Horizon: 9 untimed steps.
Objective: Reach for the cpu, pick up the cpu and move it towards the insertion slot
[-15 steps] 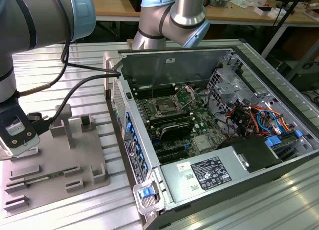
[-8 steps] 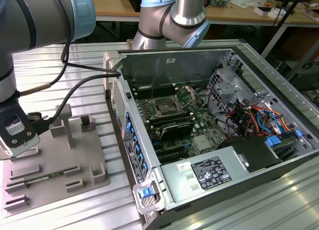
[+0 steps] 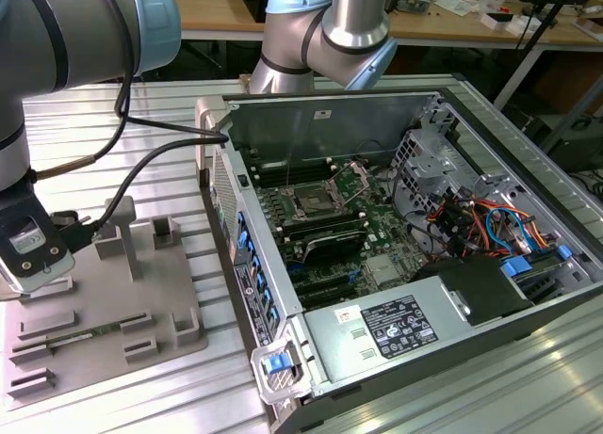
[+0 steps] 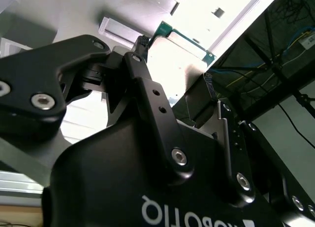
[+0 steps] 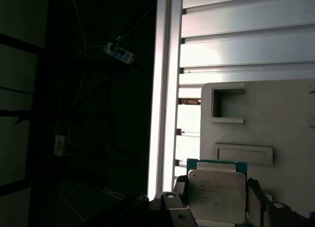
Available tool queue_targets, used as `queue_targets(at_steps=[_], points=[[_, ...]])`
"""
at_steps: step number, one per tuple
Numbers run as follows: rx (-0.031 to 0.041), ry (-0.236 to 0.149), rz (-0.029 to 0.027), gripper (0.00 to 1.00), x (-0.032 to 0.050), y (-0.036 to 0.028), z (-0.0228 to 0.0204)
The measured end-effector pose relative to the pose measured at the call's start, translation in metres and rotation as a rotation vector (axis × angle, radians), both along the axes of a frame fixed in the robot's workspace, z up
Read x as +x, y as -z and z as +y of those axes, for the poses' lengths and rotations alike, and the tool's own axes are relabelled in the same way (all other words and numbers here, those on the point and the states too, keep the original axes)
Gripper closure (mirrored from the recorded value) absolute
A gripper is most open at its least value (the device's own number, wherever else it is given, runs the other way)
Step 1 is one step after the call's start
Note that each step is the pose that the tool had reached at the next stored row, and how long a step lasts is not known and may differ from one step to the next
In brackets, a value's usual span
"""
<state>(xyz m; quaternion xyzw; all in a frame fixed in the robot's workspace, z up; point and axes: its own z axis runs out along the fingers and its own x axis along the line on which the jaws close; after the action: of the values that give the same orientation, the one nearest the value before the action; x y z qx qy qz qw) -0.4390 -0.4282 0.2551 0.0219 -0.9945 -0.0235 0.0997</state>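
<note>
- Gripper (image 3: 36,269) hangs low over the grey tray (image 3: 165,293), at the tray's end on the exterior view's left.
- Fingers (image 5: 257,193) are clamped on opposite edges of the cpu (image 5: 216,195), as seen in both wrist views.
- The cpu is silver top up with a green rim showing, and the tray surface is behind it.
- The insertion slot (image 3: 311,203) is on the green motherboard (image 3: 377,232), well apart from the tray toward the exterior view's right. Its metal frame is visible and its centre is dark.
</note>
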Motion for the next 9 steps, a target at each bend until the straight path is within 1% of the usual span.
queue_targets(at_steps=[5, 9], points=[[0.0002, 0.000, -0.0002, 0.45, 0.0000, -0.0035, 0.0000], [0.0002, 0.000, -0.0003, 0.45, 0.0000, -0.0080, 0.0000]])
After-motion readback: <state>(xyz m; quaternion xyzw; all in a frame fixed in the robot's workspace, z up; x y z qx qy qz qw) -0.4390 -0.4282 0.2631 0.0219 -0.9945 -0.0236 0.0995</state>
